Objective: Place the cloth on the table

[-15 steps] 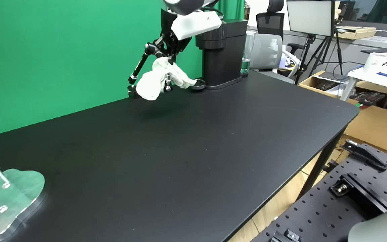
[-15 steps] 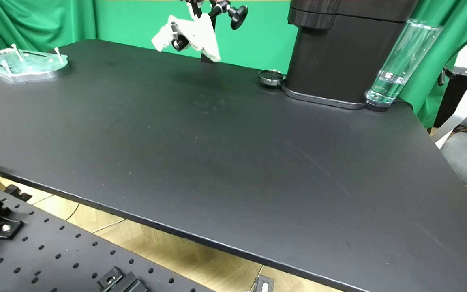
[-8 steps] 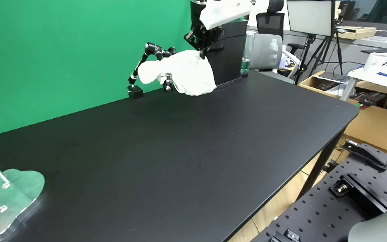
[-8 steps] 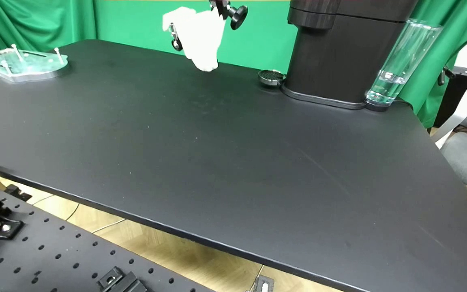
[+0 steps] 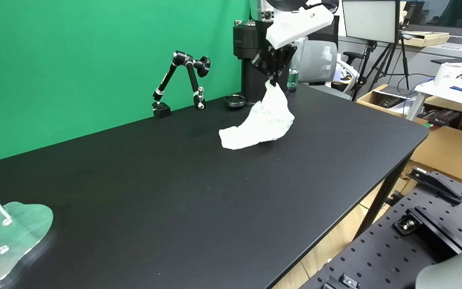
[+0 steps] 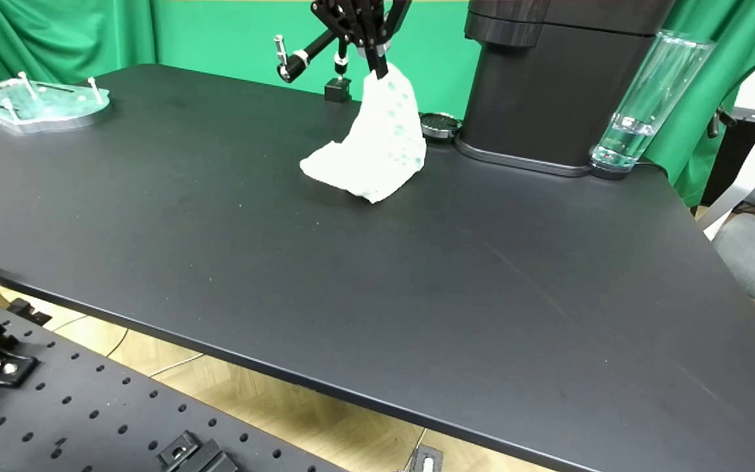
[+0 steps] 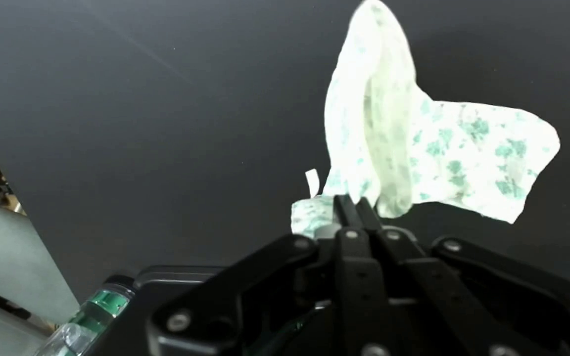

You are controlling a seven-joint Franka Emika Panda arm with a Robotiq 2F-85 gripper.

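Pincer (image 7: 354,201): 1, pinching cloth (image 6: 383,139) by upper end. Cloth: 1, wht w/ grn print, hanging below pincer. Desk (image 6: 299,275): under pincer, at or just below cloth's lower edge — contact unclear; lowering, then release, prob. still needed. Jointed stand (image 5: 193,78): 1, to side of pincer, apart — cloth now clear of it, so snag risk prob. gone.

Cloth (image 7: 478,153): white with blue-green blotches — perhaps a floral print, too overexposed in the wrist view to be sure. Gripper (image 7: 354,200): black. Table (image 6: 417,295): black, faint pale streaks. Backdrop (image 5: 74,60): green. Perforated plate (image 6: 161,419): dark grey — dotted black.
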